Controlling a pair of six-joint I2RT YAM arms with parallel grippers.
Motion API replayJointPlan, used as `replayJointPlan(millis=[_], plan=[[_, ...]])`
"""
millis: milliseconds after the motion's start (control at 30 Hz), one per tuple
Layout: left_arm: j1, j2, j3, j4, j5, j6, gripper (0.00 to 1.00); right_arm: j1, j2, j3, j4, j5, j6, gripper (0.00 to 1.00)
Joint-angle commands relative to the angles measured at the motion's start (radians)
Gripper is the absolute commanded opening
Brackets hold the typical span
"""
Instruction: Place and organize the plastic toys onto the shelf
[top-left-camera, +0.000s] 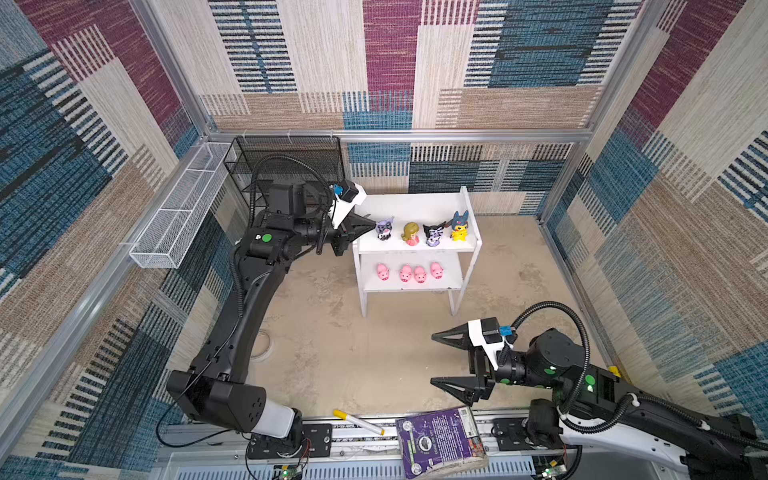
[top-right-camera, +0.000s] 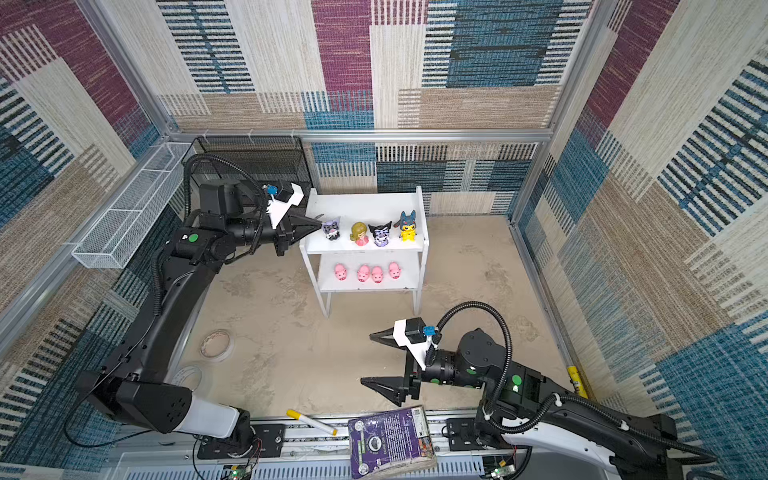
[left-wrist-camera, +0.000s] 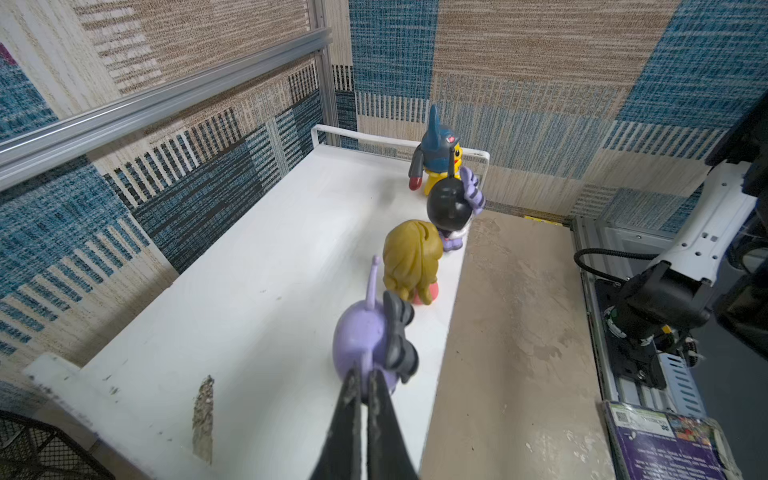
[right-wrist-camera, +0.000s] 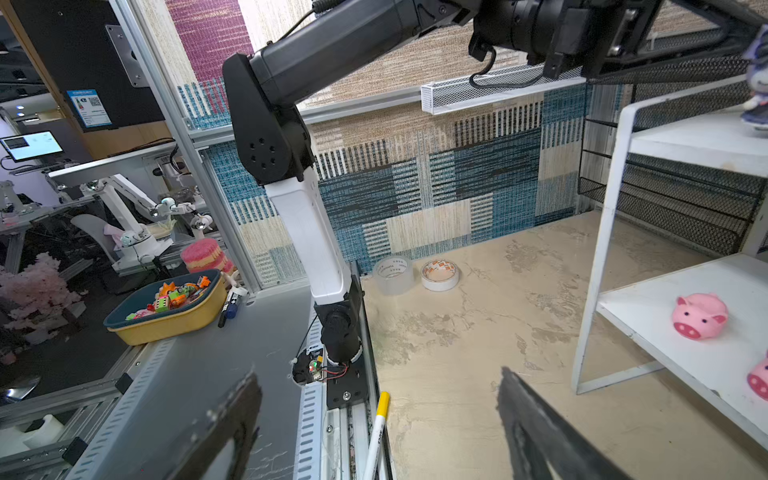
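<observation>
Two jaws pressed together, gripping a thin ear: the left gripper (left-wrist-camera: 362, 376) has its tips at the back of the lilac eared toy (left-wrist-camera: 361, 332), holding it, dead ahead on the shelf (left-wrist-camera: 249, 270) top board. The blonde girl (left-wrist-camera: 411, 257) stands next beyond, along the same line. The right gripper (top-left-camera: 432, 358), spread wide and empty, hangs well apart, so the left arm is nearer.

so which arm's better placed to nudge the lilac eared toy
Left. The left gripper, shut, has its tips at the lilac eared toy on the top tier of the shelf; the right gripper hangs open over the floor, apart from it.
</observation>
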Motion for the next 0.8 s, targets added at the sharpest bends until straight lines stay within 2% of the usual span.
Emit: replayJointPlan(millis=[0, 533, 767], plan=[[0.0, -0.003, 0.007, -0.011, 0.021, -0.008, 0.0, 0.001, -0.008, -0.007, 0.029, 0.008, 0.017, 0.9], [-0.001, -0.005, -0.006, -0.016, 0.005, -0.02, 0.0, 0.001, -0.013, -0.006, 0.031, -0.002, 0.03, 0.9], [-0.003, -0.005, -0.006, -0.017, 0.0, -0.02, 0.07, 0.001, -0.012, -0.007, 0.031, -0.004, 0.032, 0.9]])
